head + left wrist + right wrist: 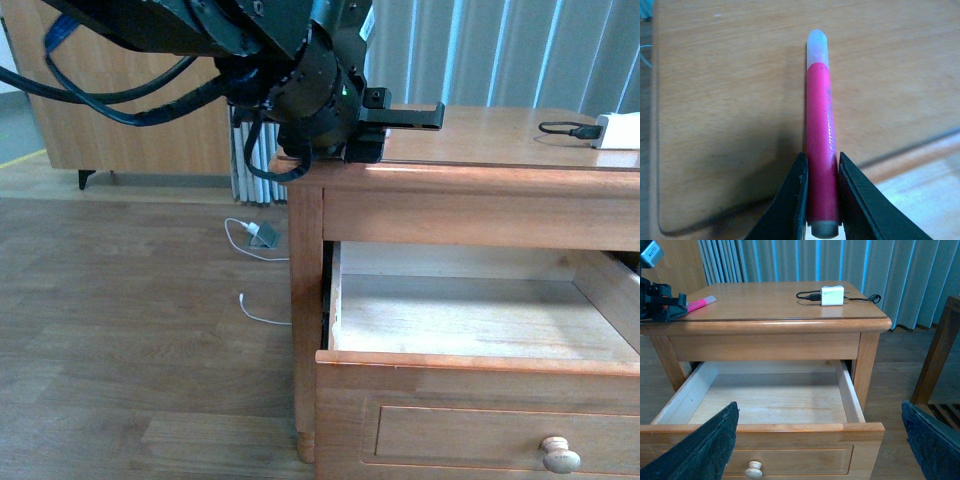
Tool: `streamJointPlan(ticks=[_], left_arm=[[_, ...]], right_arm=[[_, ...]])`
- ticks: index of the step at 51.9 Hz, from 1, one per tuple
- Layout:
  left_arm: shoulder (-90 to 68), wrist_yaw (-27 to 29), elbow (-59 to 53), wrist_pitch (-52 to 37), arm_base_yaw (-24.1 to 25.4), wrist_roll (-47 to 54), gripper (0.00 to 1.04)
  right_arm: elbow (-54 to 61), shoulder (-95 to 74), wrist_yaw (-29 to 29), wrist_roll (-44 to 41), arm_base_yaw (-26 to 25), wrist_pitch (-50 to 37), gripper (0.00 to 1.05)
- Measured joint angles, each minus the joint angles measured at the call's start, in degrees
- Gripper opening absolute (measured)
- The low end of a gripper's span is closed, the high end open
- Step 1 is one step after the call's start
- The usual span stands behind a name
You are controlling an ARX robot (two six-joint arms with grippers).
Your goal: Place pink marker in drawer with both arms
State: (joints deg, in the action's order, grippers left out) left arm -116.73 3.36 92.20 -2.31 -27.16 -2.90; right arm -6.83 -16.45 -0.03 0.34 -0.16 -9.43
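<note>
The pink marker [820,145] was gripped at its butt end, low in the centre of the left wrist frame, by the left gripper [822,165], jaws closed on it (white cap pointing away). The right gripper [818,415] was spread wide and empty before the open drawer [765,428], lower frame. A lift clear of the tabletop [730,100] edge, kept level, with release only low inside, was judged best.

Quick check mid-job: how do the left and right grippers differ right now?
The left gripper is shut on the pink marker; the right gripper is wide open and holds nothing. The left gripper is at the tabletop's edge; the right gripper is out in front of the open drawer. Both have black fingers.
</note>
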Motion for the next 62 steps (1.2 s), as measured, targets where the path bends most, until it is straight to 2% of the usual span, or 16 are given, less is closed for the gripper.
streamJointPlan(ticks=[7, 23, 44, 62], left_arm=[[5.1, -8.2, -6.6, -2.5, 0.2, 2.9, 0.15], [9.9, -16.7, -16.1, -3.7, -0.9, 12.4, 0.15], [-1.2, -11.9, -13.0, -3.4, -5.8, 16.7, 0.15], [-6.1, -9.3, -8.3, -2.7, -7.7, 16.7, 0.15]], right_arm=[[0.0, 0.0, 0.0, 0.0, 0.0, 0.0, 0.96], [0.0, 0.0, 0.0, 0.0, 0.0, 0.0, 0.96], [0.0, 0.0, 0.0, 0.0, 0.0, 0.0, 0.96], [0.0, 0.0, 0.0, 0.0, 0.0, 0.0, 0.96]])
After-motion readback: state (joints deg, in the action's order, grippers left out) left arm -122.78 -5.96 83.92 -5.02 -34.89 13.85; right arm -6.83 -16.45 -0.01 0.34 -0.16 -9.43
